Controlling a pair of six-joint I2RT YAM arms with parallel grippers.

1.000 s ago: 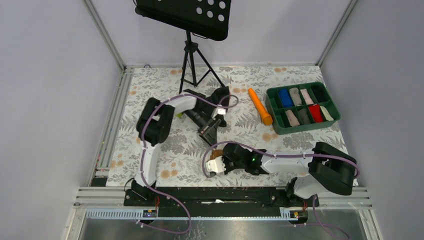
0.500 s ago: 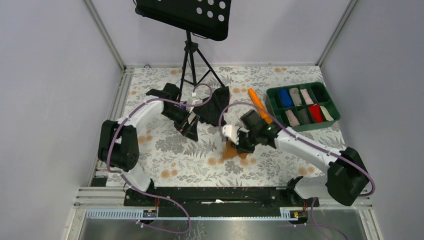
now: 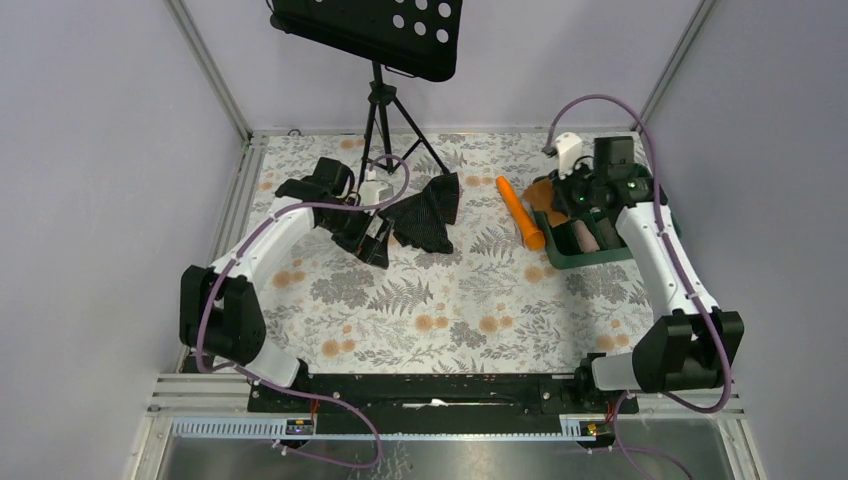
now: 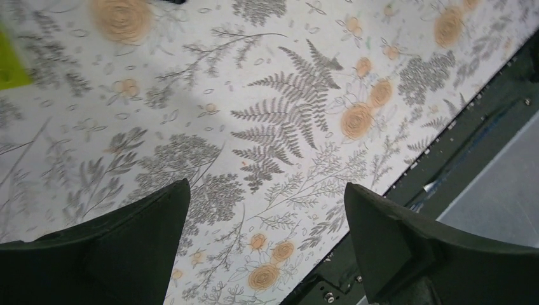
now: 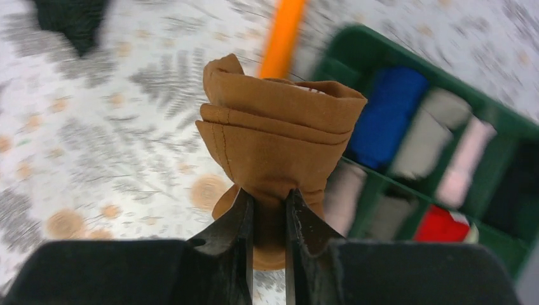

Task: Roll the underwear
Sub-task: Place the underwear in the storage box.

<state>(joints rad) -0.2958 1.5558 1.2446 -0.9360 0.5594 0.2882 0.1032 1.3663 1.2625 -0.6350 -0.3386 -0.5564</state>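
The underwear [image 5: 279,127] is a caramel-brown rolled bundle pinched between my right gripper's [image 5: 268,197] fingers, held in the air. In the top view it shows as a brown patch [image 3: 545,192] at the left rim of the green bin [image 3: 560,256], with my right gripper [image 3: 570,195] shut on it. My left gripper [image 3: 375,245] is open and empty, hovering over the floral cloth just left of the black garment [image 3: 428,215]. In the left wrist view its two dark fingers [image 4: 127,235] stand wide apart over bare cloth.
The green bin [image 5: 362,44] holds several rolled garments in blue, grey, pink, red and black. An orange cylinder [image 3: 520,212] lies left of the bin. A tripod stand [image 3: 385,130] rises at the back. The table's front edge [image 4: 457,165] shows in the left wrist view.
My right arm has carried the rolled underwear from the table's middle up and right to the bin's left rim. My left gripper has shifted slightly beside the black garment.
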